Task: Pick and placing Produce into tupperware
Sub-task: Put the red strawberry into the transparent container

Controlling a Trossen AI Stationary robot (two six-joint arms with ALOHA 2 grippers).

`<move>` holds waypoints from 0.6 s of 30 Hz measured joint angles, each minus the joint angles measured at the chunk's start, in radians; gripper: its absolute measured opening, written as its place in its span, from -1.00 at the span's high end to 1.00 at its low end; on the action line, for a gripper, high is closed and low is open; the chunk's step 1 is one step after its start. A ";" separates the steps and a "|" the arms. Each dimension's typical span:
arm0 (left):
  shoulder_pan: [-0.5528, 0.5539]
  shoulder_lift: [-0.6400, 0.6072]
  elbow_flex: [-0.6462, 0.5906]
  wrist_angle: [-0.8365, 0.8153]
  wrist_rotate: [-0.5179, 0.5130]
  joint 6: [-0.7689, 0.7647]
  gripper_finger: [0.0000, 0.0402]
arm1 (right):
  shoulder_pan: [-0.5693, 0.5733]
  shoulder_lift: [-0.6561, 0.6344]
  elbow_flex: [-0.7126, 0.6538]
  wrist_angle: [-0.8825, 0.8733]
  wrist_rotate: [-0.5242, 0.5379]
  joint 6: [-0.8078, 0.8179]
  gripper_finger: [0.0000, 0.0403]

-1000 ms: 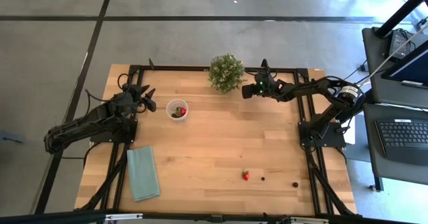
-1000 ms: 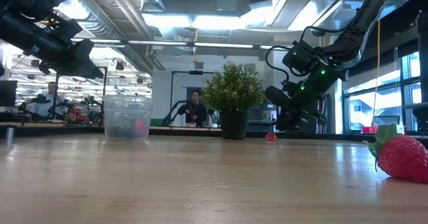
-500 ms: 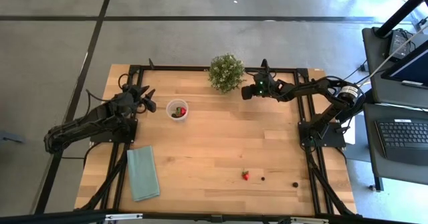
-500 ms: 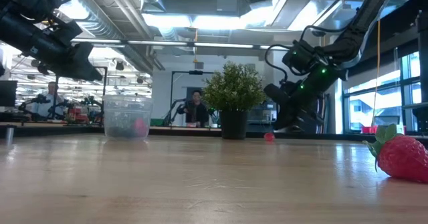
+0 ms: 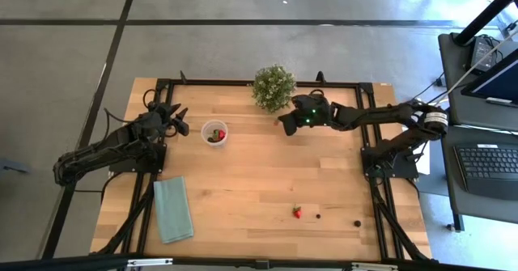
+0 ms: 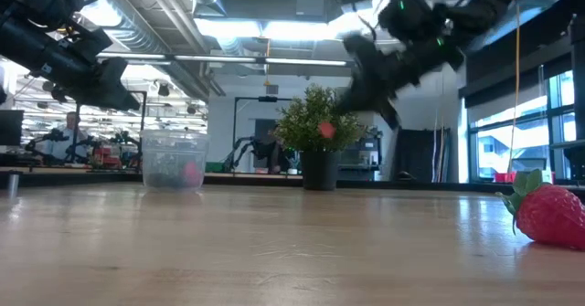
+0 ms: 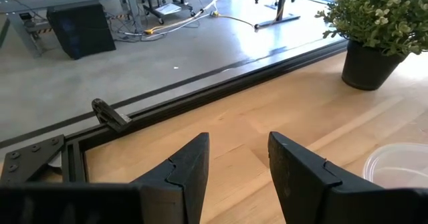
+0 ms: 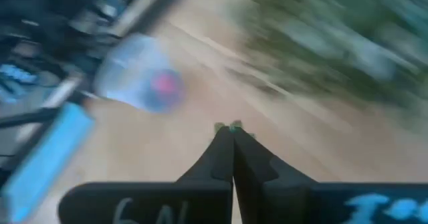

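Observation:
My right gripper [image 5: 282, 122] hangs above the table just right of the potted plant, shut on a small red strawberry [image 6: 325, 130]. In the right wrist view its shut fingers [image 8: 229, 128] point toward the tupperware [image 8: 137, 82]. The tupperware [image 5: 214, 133], a clear round cup, stands on its base and holds red and dark pieces. My left gripper [image 5: 180, 122] waits open just left of the cup [image 7: 401, 170], touching nothing. More produce lies near the table's near edge: a strawberry [image 5: 297, 212] and two dark berries [image 5: 317, 216]. My right gripper pinches the small strawberry [image 8: 228, 125] between the free ends of its two fingers. The fingers slant down toward the table's left. The berry is lifted clear of the table and sits at the fingertips in front of the plant in the low view.
A bushy potted plant [image 5: 273, 87] stands at the far edge, close beside my right gripper. A teal cloth [image 5: 173, 209] lies flat at the near left. Another dark berry [image 5: 357, 222] rests near the right frame rail. Bare wood lies between the cup and my right gripper.
My right gripper has risen from the tabletop with the strawberry and swung toward the table's left, toward the cup. The berry, which lay on the table by the plant pot, is now lifted clear. My left arm has kept still.

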 joint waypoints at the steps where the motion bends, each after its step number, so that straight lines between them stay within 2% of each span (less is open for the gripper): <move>1: 0.000 0.000 0.000 0.000 0.000 0.000 0.28 | 0.020 -0.002 0.029 -0.002 0.000 0.000 0.99; 7: 0.000 0.000 0.000 0.000 0.002 -0.003 0.28 | 0.116 0.024 0.271 -0.075 0.001 -0.065 1.00; 10: 0.000 0.000 0.000 0.001 0.007 -0.003 0.28 | 0.155 0.076 0.409 -0.136 0.001 -0.129 1.00; 18: 0.000 0.000 0.000 0.003 0.013 -0.003 0.28 | 0.237 0.337 0.754 -0.275 0.001 -0.270 1.00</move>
